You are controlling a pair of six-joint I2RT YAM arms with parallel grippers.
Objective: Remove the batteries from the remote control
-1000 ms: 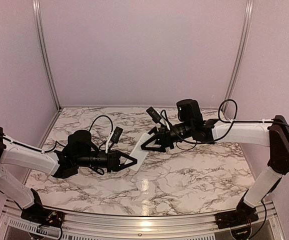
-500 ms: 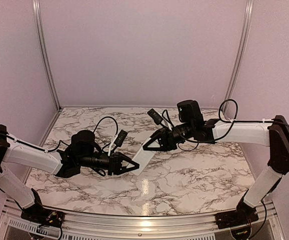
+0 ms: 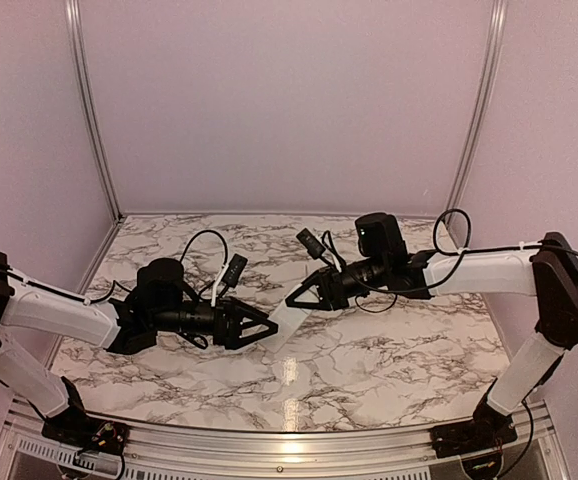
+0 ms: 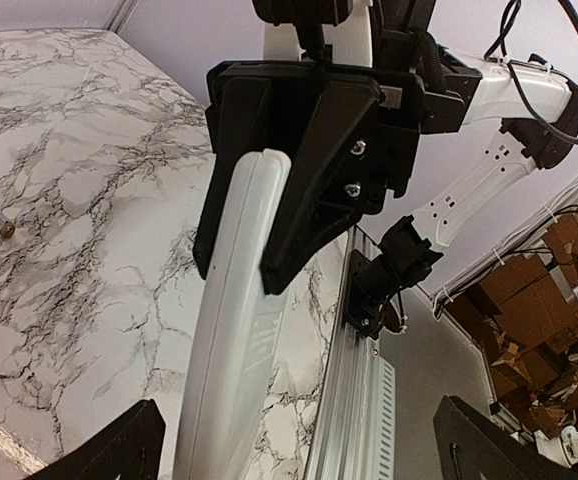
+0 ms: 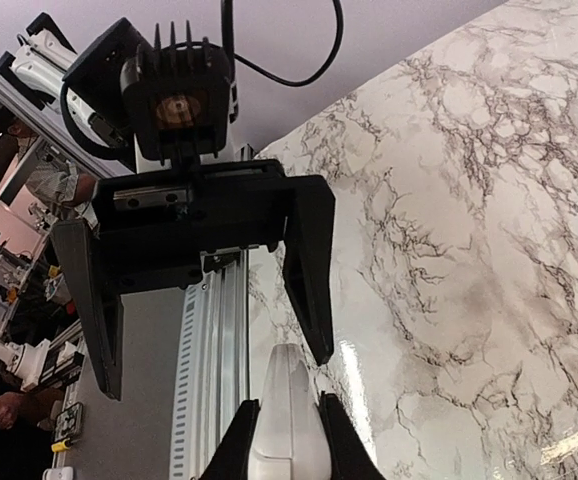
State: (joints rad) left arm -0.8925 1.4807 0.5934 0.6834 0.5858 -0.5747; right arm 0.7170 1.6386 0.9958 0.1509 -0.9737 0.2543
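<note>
Right gripper (image 4: 237, 270) on remote (image 4: 231, 360), batteries hidden

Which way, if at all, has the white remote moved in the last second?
Yes, slightly. In the top view the remote control, clamped in the right gripper, has shifted toward the table's front rail, away from the back wall.

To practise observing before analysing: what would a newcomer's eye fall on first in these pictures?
First, the white remote control, held tilted over the marble table and clamped at one end by the right gripper. Next, the left gripper facing it from the other end, its fingers spread wide on either side of the remote without touching it.
</note>
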